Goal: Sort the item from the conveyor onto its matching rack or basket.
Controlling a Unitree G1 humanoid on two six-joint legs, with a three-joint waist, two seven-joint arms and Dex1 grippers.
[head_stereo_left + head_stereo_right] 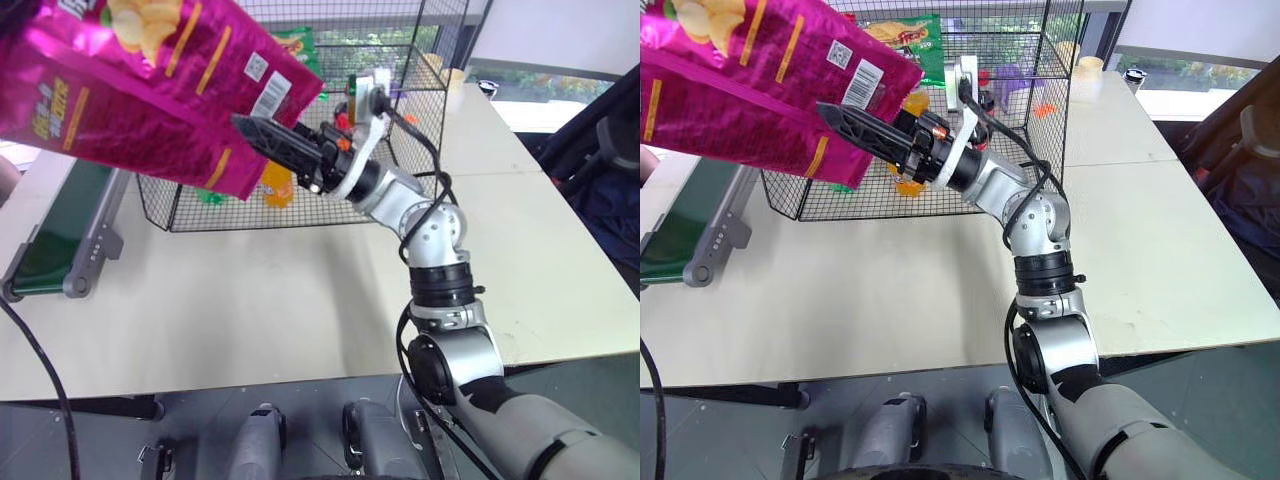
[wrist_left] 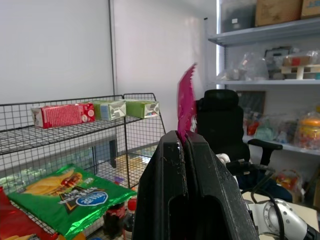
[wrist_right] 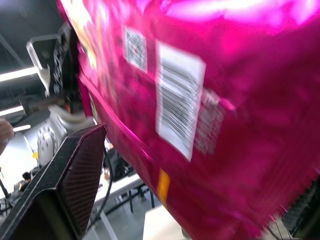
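Observation:
The magenta-pink chip bag point(image 1: 150, 90) hangs in the air at the upper left, barcode patch facing me, above the conveyor point(image 1: 60, 235). In the left wrist view my left gripper point(image 2: 186, 136) is shut on the bag's serrated edge point(image 2: 187, 100). My right gripper point(image 1: 262, 138) reaches in from the right at the bag's lower corner. One black finger point(image 3: 65, 185) lies on the near side, and the bag point(image 3: 200, 125) passes between the spread jaws without being pinched. Behind stands the black wire rack point(image 1: 405, 120).
A green chip bag point(image 2: 65, 197) and a red one point(image 2: 12, 225) lie on the rack's slanted shelf, with cartons point(image 2: 62, 114) on the shelf above. An orange bottle point(image 1: 277, 185) stands inside the cage. A dark office chair point(image 1: 610, 170) stands to the right of the table point(image 1: 250, 310).

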